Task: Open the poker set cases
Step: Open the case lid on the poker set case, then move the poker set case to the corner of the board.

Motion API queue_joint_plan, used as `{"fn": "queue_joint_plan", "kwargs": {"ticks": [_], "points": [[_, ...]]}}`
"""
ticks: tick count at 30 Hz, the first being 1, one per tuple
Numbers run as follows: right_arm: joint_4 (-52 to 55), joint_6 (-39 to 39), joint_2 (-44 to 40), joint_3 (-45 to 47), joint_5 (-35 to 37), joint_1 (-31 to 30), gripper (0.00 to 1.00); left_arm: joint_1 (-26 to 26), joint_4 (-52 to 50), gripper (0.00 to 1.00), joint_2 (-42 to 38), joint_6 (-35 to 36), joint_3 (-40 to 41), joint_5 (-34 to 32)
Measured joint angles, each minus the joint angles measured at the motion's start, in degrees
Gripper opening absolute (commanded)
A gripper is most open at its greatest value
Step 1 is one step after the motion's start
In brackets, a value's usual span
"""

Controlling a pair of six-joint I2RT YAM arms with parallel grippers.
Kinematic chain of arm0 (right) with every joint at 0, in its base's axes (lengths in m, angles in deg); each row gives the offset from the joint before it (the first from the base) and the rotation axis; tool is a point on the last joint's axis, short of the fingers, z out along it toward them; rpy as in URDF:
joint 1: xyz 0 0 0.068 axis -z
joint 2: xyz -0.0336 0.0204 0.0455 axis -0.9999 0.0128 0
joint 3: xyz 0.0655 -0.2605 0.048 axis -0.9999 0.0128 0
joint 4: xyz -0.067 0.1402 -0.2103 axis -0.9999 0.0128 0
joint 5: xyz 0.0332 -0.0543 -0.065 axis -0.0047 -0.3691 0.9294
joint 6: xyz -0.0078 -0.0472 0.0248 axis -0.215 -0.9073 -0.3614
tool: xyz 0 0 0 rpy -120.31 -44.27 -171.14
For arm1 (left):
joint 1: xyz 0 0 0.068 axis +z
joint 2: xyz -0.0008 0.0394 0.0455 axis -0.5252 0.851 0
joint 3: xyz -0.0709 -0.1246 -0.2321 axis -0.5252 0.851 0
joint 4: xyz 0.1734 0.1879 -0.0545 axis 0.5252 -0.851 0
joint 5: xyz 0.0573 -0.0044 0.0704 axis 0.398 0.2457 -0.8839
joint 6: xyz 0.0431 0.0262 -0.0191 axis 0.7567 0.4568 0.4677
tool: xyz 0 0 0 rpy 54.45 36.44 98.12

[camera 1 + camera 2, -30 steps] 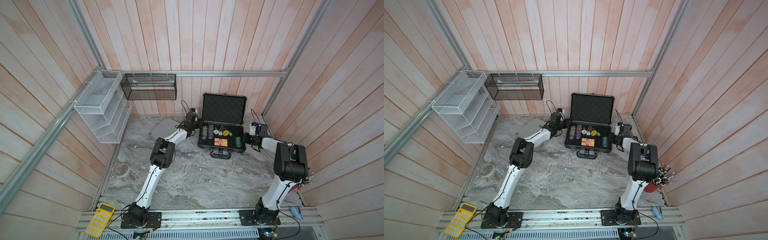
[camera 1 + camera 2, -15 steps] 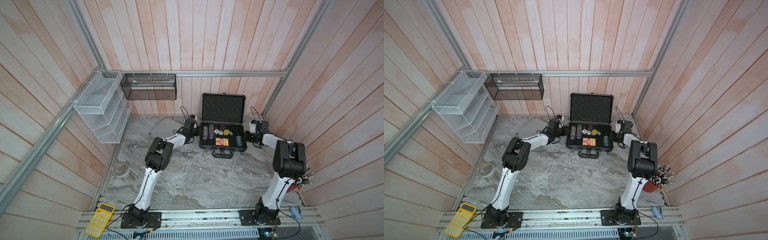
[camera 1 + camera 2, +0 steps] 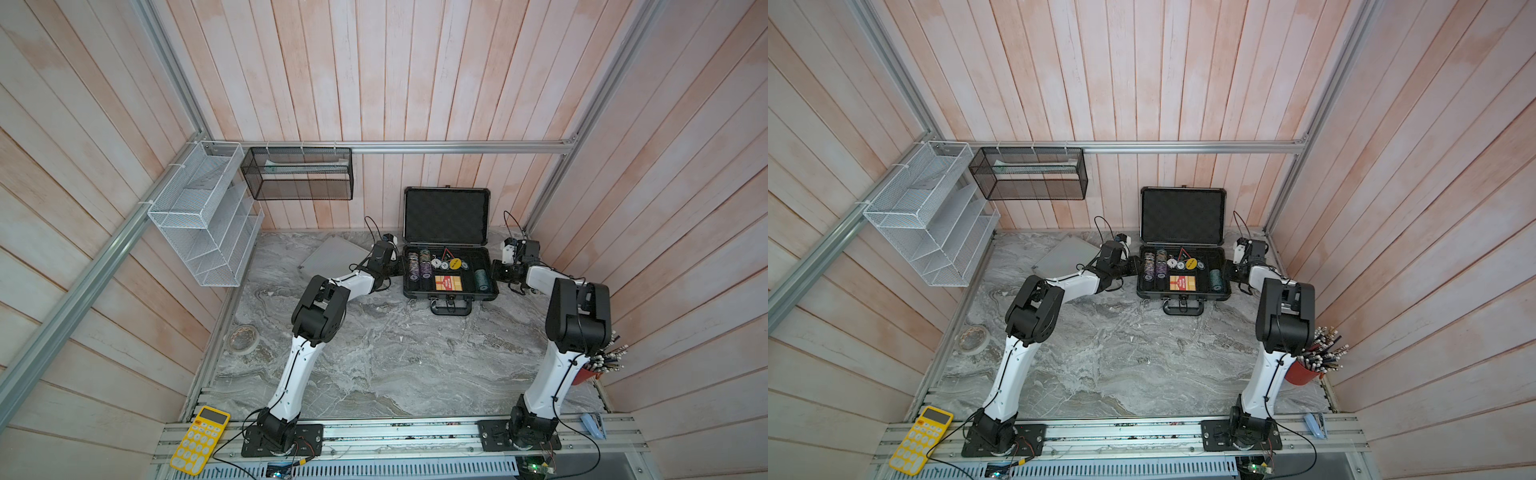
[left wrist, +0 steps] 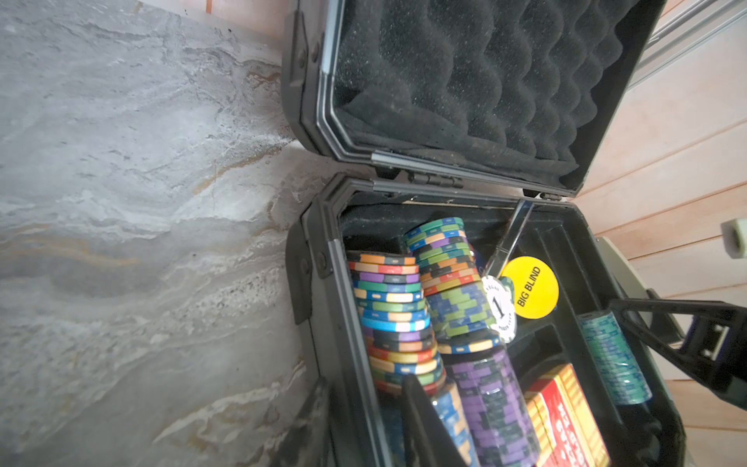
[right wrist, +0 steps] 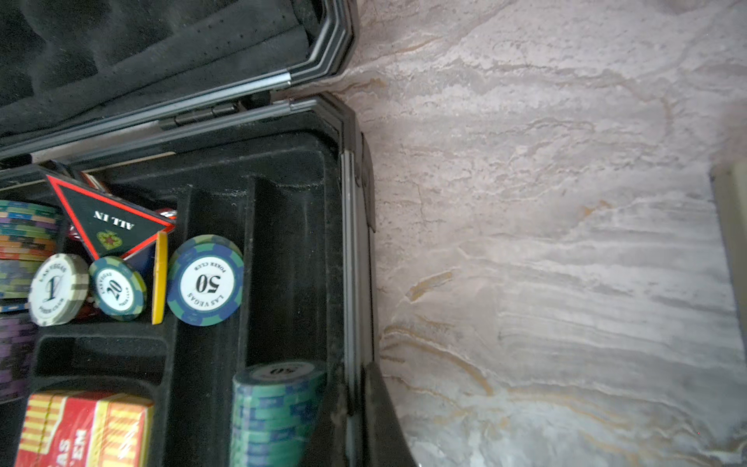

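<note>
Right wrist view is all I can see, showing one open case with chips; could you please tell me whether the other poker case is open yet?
Observer: Not yet; the ribbed silver case lies flat and closed on the table, behind the left arm.
Operator: Thanks. Where is the left gripper?
Observer: The left gripper is at the open dark grey case, at the end nearer that arm, its fingers astride the side wall; I cannot tell whether they pinch it.
Operator: And which way does that case's handle point?
Observer: The handle points toward the mounting rail.
</note>
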Motion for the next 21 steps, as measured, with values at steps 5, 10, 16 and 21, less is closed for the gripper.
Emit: {"fn": "queue_joint_plan", "kwargs": {"ticks": [5,10,16,21], "points": [[0.00,-0.26,0.00,0.00,-0.02,0.07,0.00,0.00,-0.02,0.32,0.00,-0.04,-0.07,0.00],[0.28,-1.05,0.02,-0.20,-0.26,0.28,0.00,-0.20,-2.25,0.32,0.13,-0.59,-1.51,-0.39],[0.28,-2.21,0.22,-0.57,0.31,1.88,0.00,-1.64,-3.58,0.32,1.46,-1.05,-4.13,-0.57],[0.72,-4.11,0.28,-1.07,1.99,4.31,0.00,-4.33,-3.50,0.32,1.90,-1.09,-5.01,-0.28]]}}
